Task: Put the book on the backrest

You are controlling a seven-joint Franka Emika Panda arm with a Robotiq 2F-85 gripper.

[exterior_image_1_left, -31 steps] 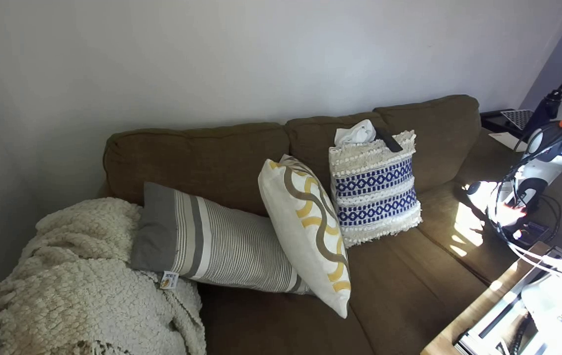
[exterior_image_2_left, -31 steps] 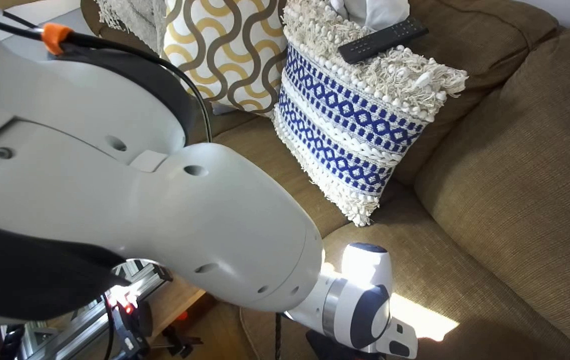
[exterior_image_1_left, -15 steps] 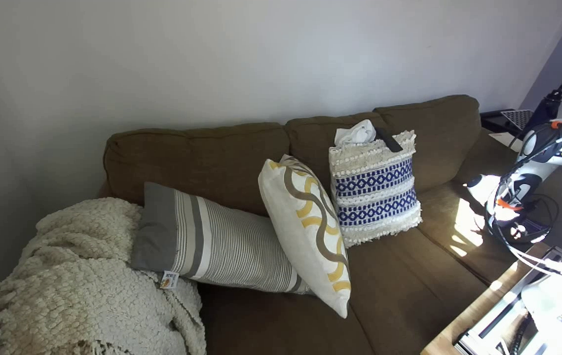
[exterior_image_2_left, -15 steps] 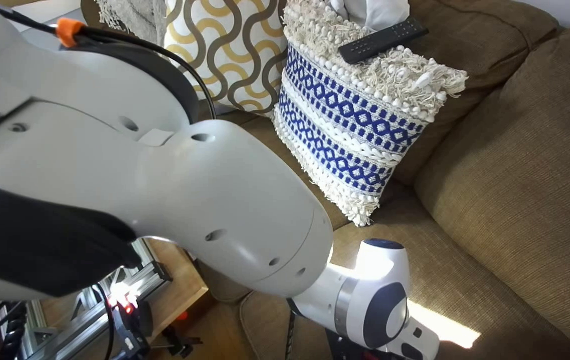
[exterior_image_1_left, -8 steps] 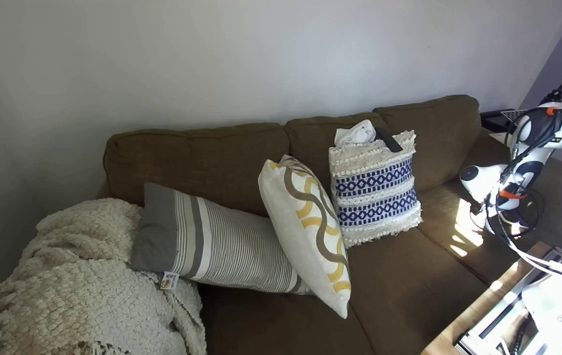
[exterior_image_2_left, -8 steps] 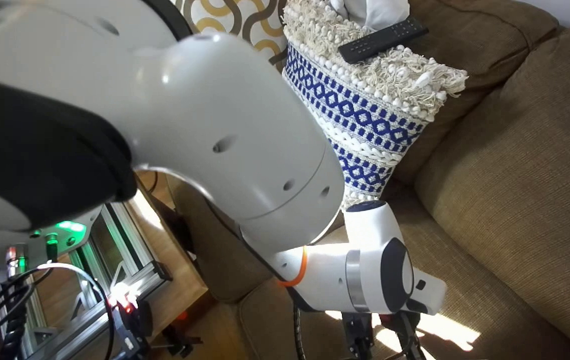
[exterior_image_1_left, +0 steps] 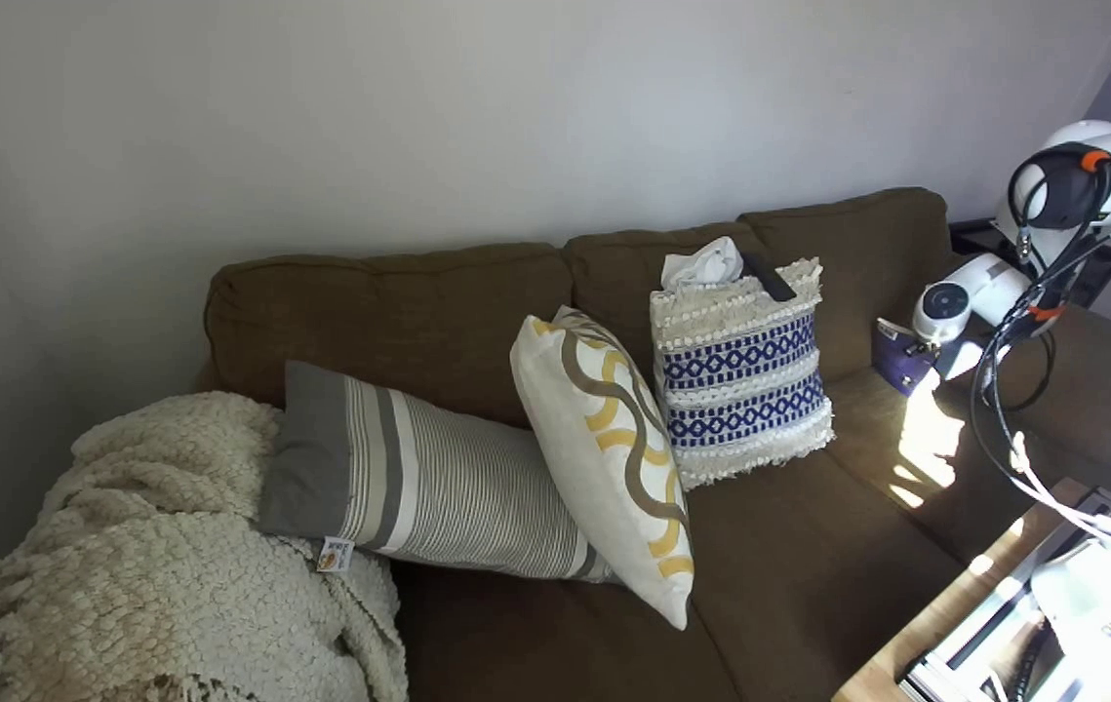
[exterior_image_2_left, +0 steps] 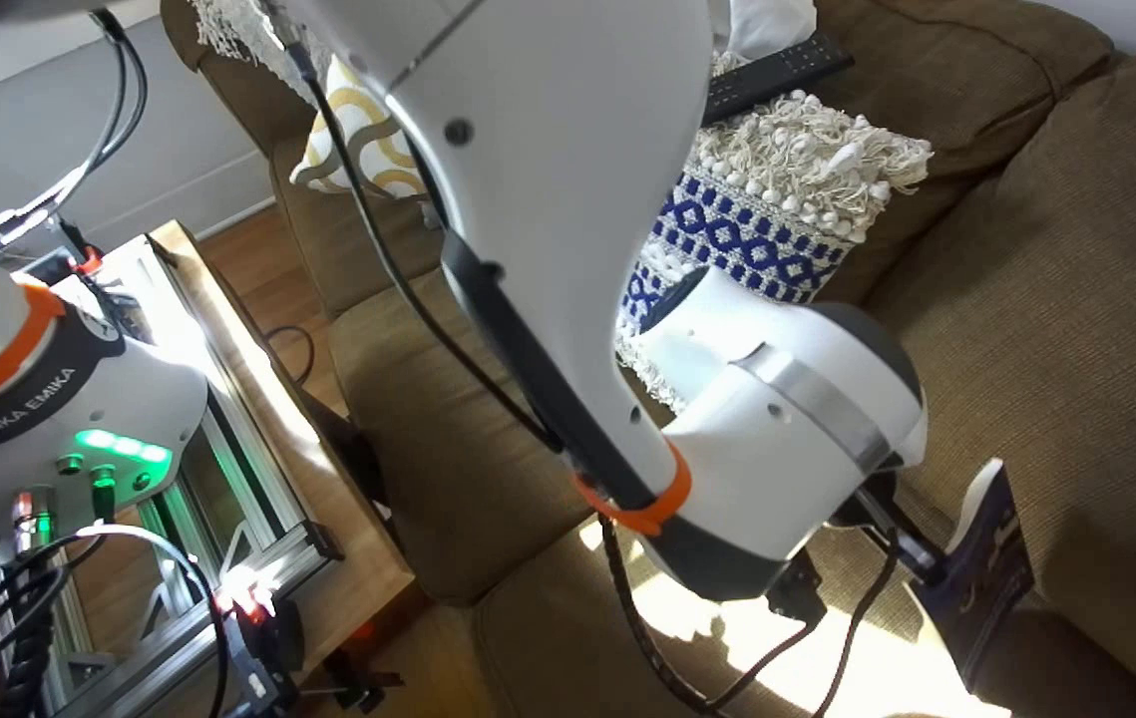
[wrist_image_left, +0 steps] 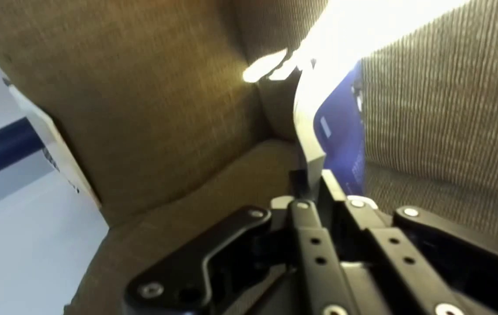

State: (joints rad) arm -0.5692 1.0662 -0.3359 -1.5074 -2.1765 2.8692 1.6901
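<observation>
Spanning the far side, the backrest [exterior_image_1_left: 848,273] ends in a rounded right corner; across a gap from the fringed cushion [exterior_image_1_left: 740,380], the end effector [wrist_image_left: 316,183] pinches the book [exterior_image_2_left: 986,573], which projects beyond it.

I'm in a home's living room: a brown sofa [exterior_image_1_left: 809,556] along the far wall [exterior_image_1_left: 418,117], a chunky throw [exterior_image_1_left: 165,565] at left, patterned cushions [exterior_image_1_left: 604,468], a remote control [exterior_image_2_left: 787,74].

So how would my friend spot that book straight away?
Find the brown sofa, then follow the white robot arm to its gripper. The book is pinched there: thin and bluish-purple, unlike the plump, fringed blue-and-white cushion nearby.
</observation>
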